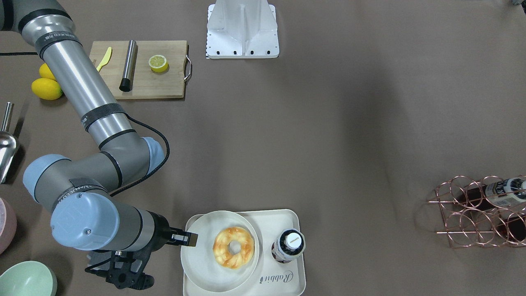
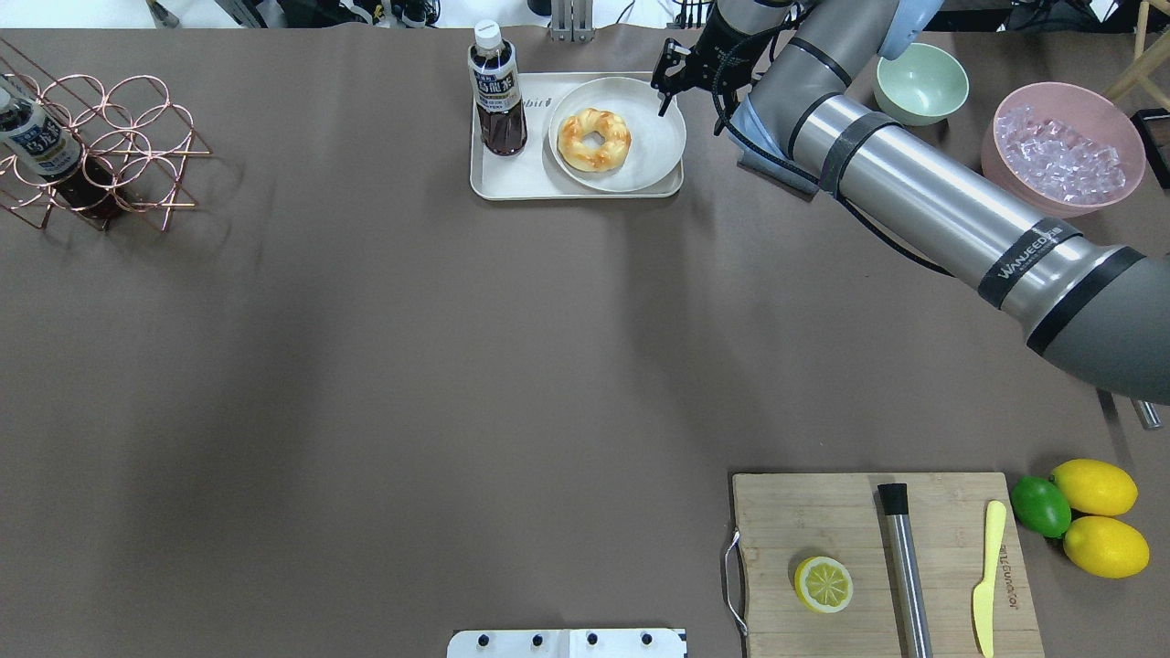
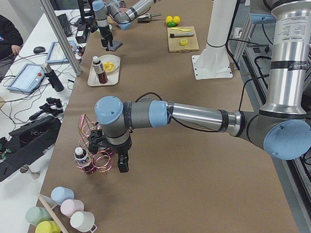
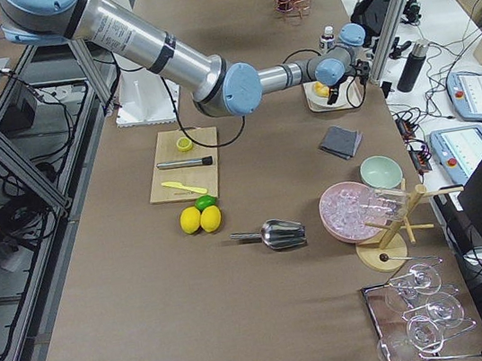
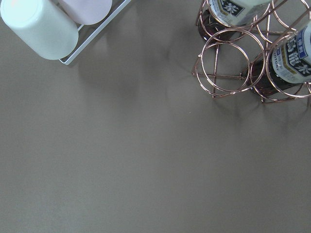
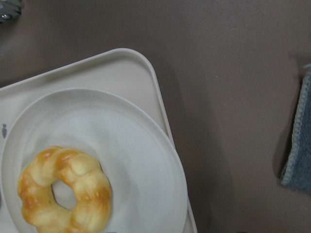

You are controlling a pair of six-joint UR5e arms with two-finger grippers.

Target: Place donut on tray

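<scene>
At the far edge of the counter (image 2: 366, 366), opposite the robot's base, I see the cream tray (image 1: 283, 283) with "Rabbit" script along one side. A round off-white plate (image 1: 203, 263) sits on the tray and fills the half nearer the right arm, its rim reaching the tray's edge. The donut (image 1: 233, 247), golden with orange-brown patches, lies flat on the plate, a little off centre toward the bottle. A dark bottle (image 1: 287, 245) with a white cap stands upright on the tray's other half, just beside the plate.

The right tool (image 2: 667, 87) hangs near the plate's rim, apart from the donut. I cannot tell whether its fingers are spread or closed. A grey cloth (image 6: 296, 141) lies on the counter near the tray.

The left tool (image 3: 120, 164) hovers near a copper wire rack (image 1: 481, 213) that holds bottles, well apart from the tray. I cannot tell its state either.
</scene>
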